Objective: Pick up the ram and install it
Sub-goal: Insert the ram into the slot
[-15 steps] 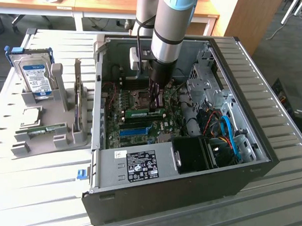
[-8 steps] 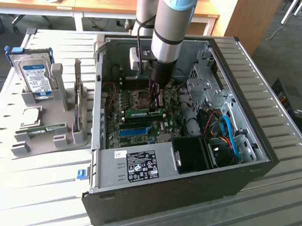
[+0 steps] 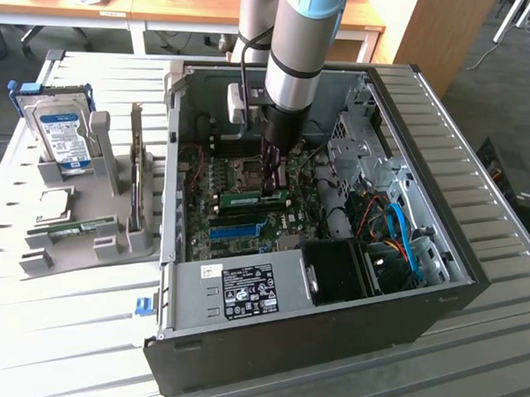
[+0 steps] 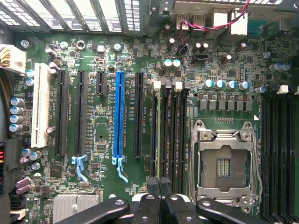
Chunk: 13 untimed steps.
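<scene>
I see the black two-finger gripper (image 3: 271, 190) low inside the open grey computer case (image 3: 425, 170), centre of the exterior frame. It is pinched on the slim green ram stick (image 3: 247, 199), so the stick stands edge-up, aligned with the black memory slots (image 4: 175, 126) beside the silver processor socket (image 4: 224, 163).

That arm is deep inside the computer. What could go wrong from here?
The claw sits near one end of the green memory stick, so pressing might seat it crooked. The open processor socket lies right beside the slots; a slip could hurt it. Loose cables in the case might snag the arm.
</scene>
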Motion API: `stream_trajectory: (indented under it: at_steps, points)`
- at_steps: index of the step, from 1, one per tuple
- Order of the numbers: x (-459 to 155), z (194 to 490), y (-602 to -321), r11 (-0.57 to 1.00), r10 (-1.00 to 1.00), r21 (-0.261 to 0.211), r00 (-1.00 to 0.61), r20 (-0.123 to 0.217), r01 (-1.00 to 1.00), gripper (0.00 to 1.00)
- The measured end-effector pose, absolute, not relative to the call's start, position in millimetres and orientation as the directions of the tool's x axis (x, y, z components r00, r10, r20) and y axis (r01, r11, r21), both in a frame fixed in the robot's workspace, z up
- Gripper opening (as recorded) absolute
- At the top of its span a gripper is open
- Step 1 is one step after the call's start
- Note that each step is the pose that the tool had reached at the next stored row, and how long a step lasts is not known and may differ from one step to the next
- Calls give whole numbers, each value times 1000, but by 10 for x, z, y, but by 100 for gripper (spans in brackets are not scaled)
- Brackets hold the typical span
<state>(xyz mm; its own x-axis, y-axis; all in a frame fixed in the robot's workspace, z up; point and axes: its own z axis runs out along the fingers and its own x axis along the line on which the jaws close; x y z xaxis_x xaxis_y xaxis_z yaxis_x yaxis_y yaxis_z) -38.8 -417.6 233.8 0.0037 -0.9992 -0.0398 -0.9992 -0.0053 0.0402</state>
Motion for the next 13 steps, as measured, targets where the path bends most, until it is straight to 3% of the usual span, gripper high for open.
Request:
stream_trajectory:
  at_steps: [13]
  points:
    - [-388, 2331, -4184, -5, -999, 40, 4, -40, -999, 11]
